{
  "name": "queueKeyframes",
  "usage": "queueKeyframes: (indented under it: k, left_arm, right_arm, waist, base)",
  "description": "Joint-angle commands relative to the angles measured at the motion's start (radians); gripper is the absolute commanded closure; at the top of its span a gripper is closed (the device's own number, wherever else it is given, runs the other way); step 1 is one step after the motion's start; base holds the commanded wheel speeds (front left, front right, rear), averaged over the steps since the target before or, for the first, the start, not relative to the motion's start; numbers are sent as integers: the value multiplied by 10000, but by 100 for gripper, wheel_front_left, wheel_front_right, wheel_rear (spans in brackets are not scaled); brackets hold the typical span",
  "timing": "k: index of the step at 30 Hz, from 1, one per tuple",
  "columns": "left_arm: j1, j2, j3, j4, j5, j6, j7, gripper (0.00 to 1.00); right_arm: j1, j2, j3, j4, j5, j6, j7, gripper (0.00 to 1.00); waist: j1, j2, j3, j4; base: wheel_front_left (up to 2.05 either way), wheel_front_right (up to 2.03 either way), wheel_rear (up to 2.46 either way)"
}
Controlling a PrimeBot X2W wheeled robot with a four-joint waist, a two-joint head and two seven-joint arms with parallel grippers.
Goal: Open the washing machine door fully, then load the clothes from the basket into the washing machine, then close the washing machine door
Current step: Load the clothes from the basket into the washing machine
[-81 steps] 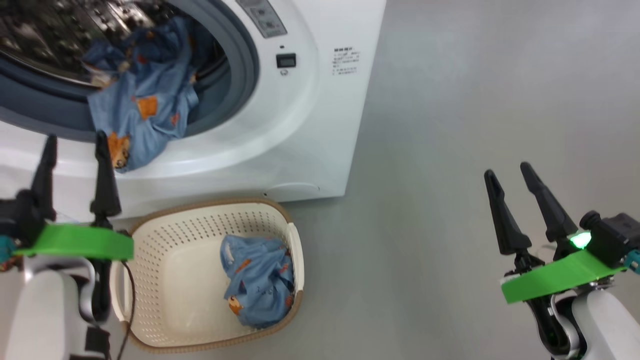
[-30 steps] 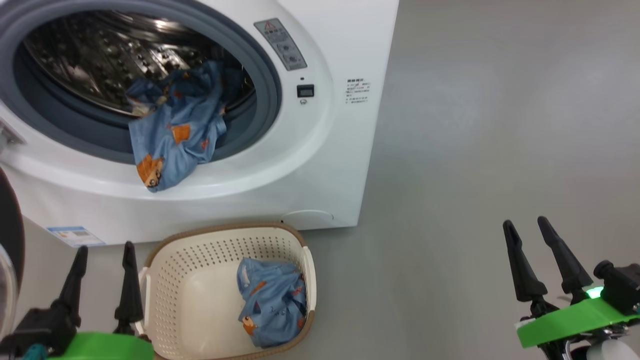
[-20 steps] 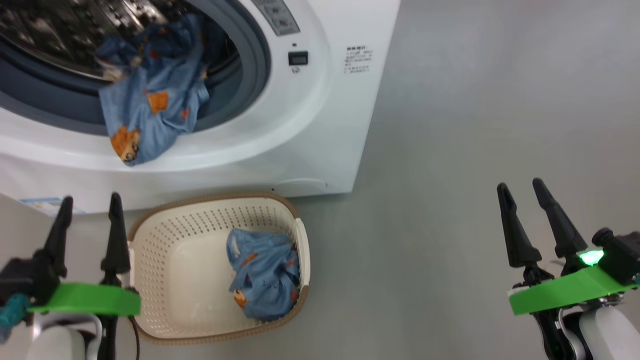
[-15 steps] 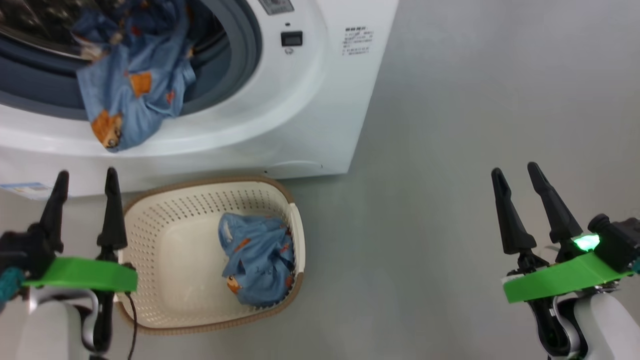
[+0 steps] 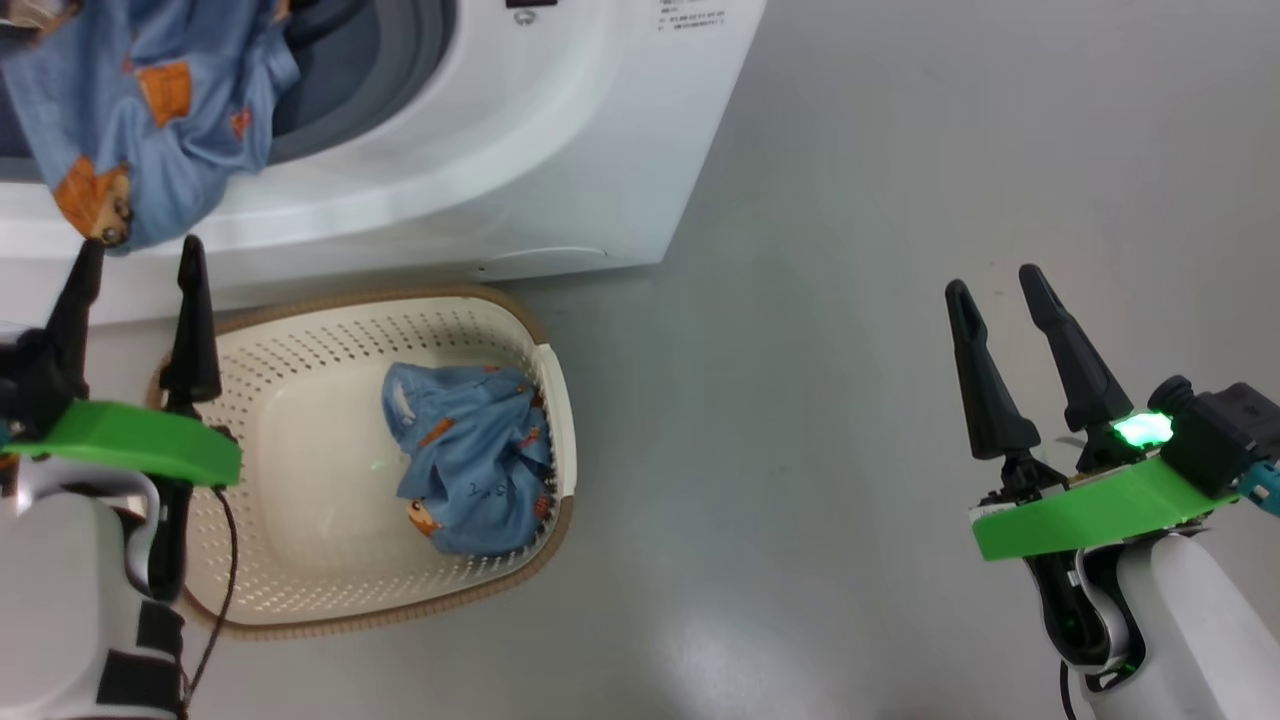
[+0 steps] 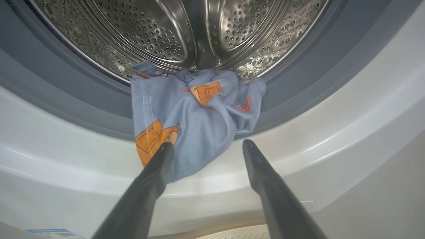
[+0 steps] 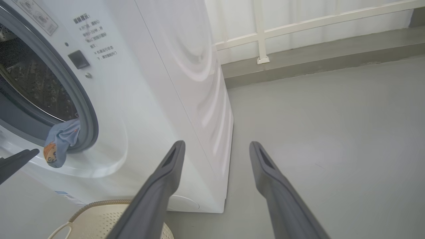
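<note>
The white washing machine (image 5: 560,130) fills the upper left of the head view, and its door is out of view. One light blue garment (image 5: 150,110) hangs over the grey gasket and front lip, half out of the steel drum (image 6: 199,36). A second blue garment (image 5: 470,455) lies bunched in the right half of the cream basket (image 5: 310,340), which stands on the floor before the machine. My left gripper (image 5: 135,255) is open above the basket's left rim, just below the hanging garment (image 6: 196,119). My right gripper (image 5: 990,280) is open over bare floor, far right.
Grey floor (image 5: 900,150) spreads wide to the right of the machine and basket. In the right wrist view a white railing (image 7: 262,33) and a low step run behind the machine's side panel (image 7: 186,83). A blue label sticker (image 6: 54,233) sits low on the machine's front.
The head camera has tilted down and shifted, so machine and basket sit higher and further left. Both grippers stay open and empty. The garments lie as before.
</note>
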State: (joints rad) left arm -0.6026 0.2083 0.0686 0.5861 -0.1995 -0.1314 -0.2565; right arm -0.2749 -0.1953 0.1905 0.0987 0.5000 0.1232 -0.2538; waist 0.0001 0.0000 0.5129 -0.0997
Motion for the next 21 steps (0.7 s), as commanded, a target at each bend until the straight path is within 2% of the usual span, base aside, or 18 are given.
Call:
queueKeyframes:
  k: [1,21]
  left_arm:
    - [-274,506,173,13,87,8,-53,0]
    - [-2179,1402,-410,1779,547,8,-53,0]
  right_arm:
    - [-151,-47,205,-247,-81,75,-80,0]
    - [-549,182,528,-197,-95,75,-80,0]
  waist:
    - [-1,0,319,-142]
    - [-1,0,868,-582]
  base:
    - [0,0,0]
    - [0,0,0]
